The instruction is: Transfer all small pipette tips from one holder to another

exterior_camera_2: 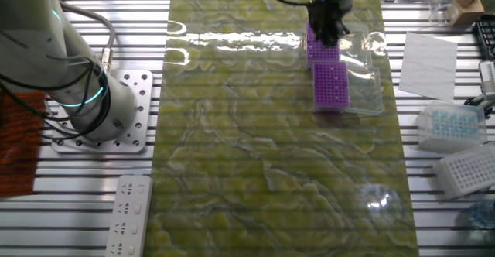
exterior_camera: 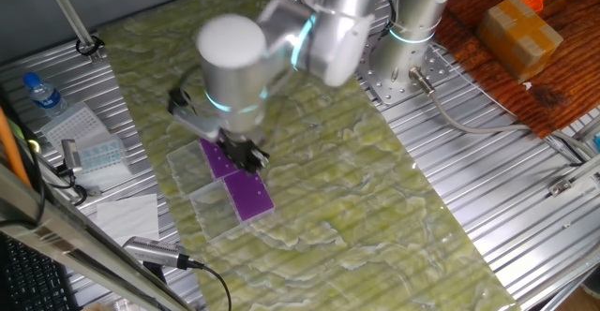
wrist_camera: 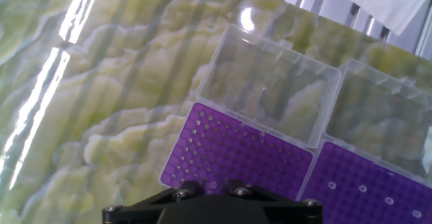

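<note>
Two purple racks lie end to end on the green mat, each with a clear lid folded open beside it. In the hand view, the left rack (wrist_camera: pixel 236 158) holds many small pipette tips. The right rack (wrist_camera: pixel 378 190) carries several small pipette tips (wrist_camera: pixel 362 189), seen as white dots. The gripper (wrist_camera: pixel 212 185) shows only its black base at the bottom edge, hovering over the left rack's near edge. In one fixed view the gripper (exterior_camera: pixel 246 154) hangs just above the far rack (exterior_camera: pixel 217 158), with the near rack (exterior_camera: pixel 249 199) beside it. The other fixed view shows the gripper (exterior_camera_2: pixel 329 29) over the racks (exterior_camera_2: pixel 330 83).
Clear lids (wrist_camera: pixel 270 89) (wrist_camera: pixel 385 116) lie open behind the racks. A pale blue tip box (exterior_camera_2: pixel 448 121), a white rack (exterior_camera_2: pixel 468 172) and a paper sheet (exterior_camera_2: pixel 429 56) sit off the mat. A water bottle (exterior_camera: pixel 42 94) stands at the left. The arm's base (exterior_camera_2: pixel 77 94) is bolted beside a power strip (exterior_camera_2: pixel 128 214).
</note>
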Tool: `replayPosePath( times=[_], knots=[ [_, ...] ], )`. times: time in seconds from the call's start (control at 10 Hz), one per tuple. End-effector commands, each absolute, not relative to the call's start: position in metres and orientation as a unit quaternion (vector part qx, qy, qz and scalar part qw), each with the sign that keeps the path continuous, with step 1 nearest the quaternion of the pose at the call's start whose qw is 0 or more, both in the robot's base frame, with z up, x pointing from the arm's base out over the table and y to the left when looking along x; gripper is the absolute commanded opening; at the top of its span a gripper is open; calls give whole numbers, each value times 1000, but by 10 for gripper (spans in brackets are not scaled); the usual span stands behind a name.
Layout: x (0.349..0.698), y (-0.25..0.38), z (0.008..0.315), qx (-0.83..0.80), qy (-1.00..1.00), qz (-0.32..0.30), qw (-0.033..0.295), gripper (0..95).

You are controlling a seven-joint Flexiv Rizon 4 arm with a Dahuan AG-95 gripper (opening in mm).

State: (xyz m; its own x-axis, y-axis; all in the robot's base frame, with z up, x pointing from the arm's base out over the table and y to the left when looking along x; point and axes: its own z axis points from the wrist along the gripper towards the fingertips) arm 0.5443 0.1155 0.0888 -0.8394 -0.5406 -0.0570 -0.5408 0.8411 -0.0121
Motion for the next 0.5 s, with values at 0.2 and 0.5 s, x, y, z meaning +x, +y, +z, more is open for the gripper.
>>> replayPosePath(
  times=[0.2,0.5],
  knots=[
    [565,90,83,-298,954,3,26,190],
    [574,90,73,-297,955,3,27,190]
  ],
)
